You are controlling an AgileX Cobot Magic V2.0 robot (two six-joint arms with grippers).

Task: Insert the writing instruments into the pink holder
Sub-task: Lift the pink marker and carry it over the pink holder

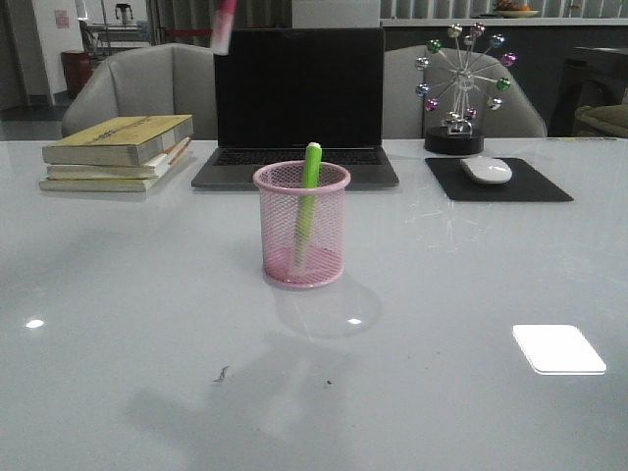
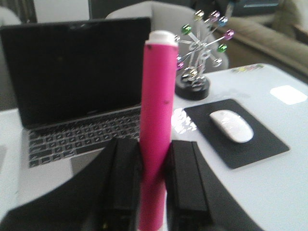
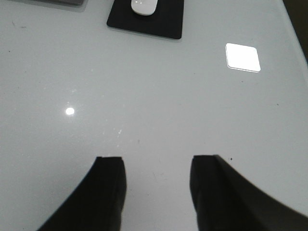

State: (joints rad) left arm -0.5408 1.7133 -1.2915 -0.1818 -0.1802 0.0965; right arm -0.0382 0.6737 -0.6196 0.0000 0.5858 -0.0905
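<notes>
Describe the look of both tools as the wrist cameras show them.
Left tool: two matte black blocky fingers with flat, squared inner faces, widening toward the base. Right tool: two matching black fingers with squared tips and outer edges that curve outward. No cables, markings or sleeves are visible on either.

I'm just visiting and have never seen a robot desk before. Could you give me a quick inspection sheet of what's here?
Surface: pale glossy table, light glare, a few small specks.
Job's things: green marker standing in the pink holder; pink marker out of the cup, held upright.
Clutter: laptop, stack of books, mouse on a black pad, ferris-wheel ornament.
Grippers: left gripper clamped on the pink marker; right gripper open over bare table.
Cables: nothing seen.
Surroundings: grey chairs behind the table.
</notes>
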